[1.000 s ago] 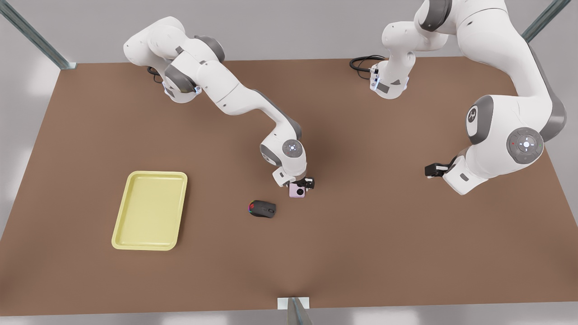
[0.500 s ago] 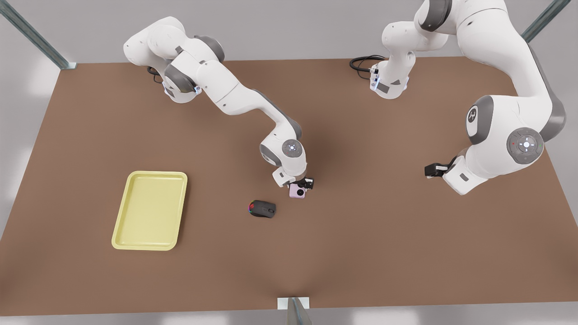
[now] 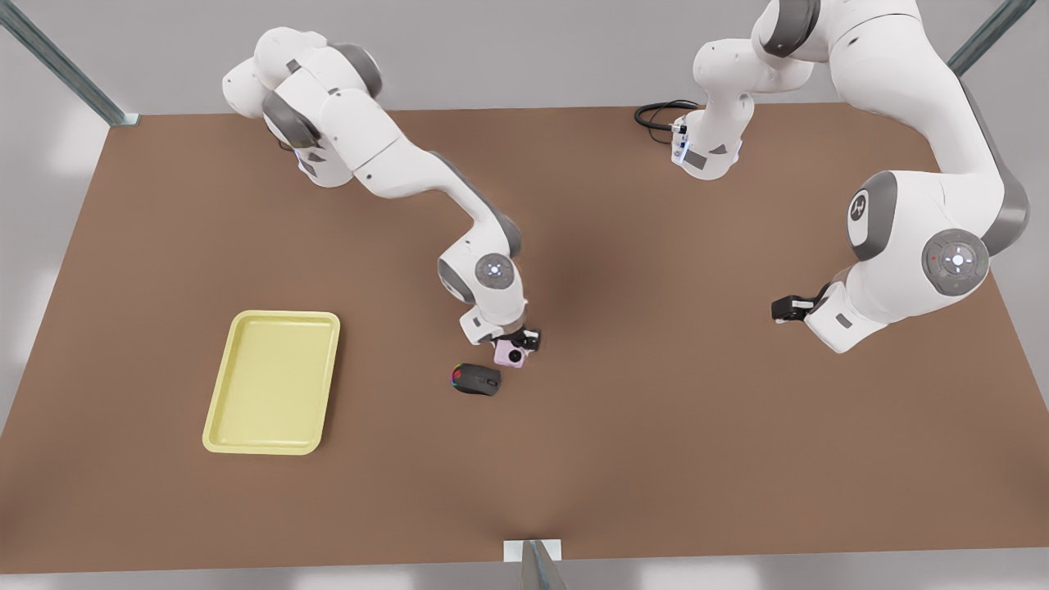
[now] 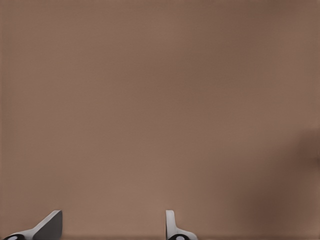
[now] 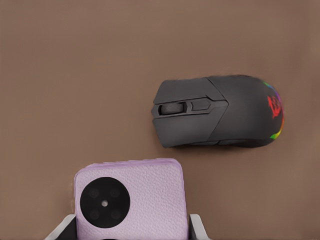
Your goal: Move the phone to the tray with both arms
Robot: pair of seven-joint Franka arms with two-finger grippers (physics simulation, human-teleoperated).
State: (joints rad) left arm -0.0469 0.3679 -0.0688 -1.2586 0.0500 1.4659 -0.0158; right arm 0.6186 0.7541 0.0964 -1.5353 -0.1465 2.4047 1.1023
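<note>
The right gripper (image 3: pixel 519 338), on the arm at the front view's left, is clamped on the phone (image 3: pixel 510 354), its fingers (image 5: pixel 197 226) pressing the phone's two side edges in the right wrist view. Compared with half a second earlier, this gripper and the phone have shifted toward the front view's left, and the phone now sits just beside the black mouse (image 3: pixel 476 379), apart from it, lens face up. The tray (image 3: pixel 273 381) lies unmoved, well apart at the front view's left. The left gripper (image 3: pixel 784 309), on the arm at the front view's right, waits in its earlier place above the bare table (image 3: pixel 705 426), fingers (image 4: pixel 171 226) spread and holding nothing.
</note>
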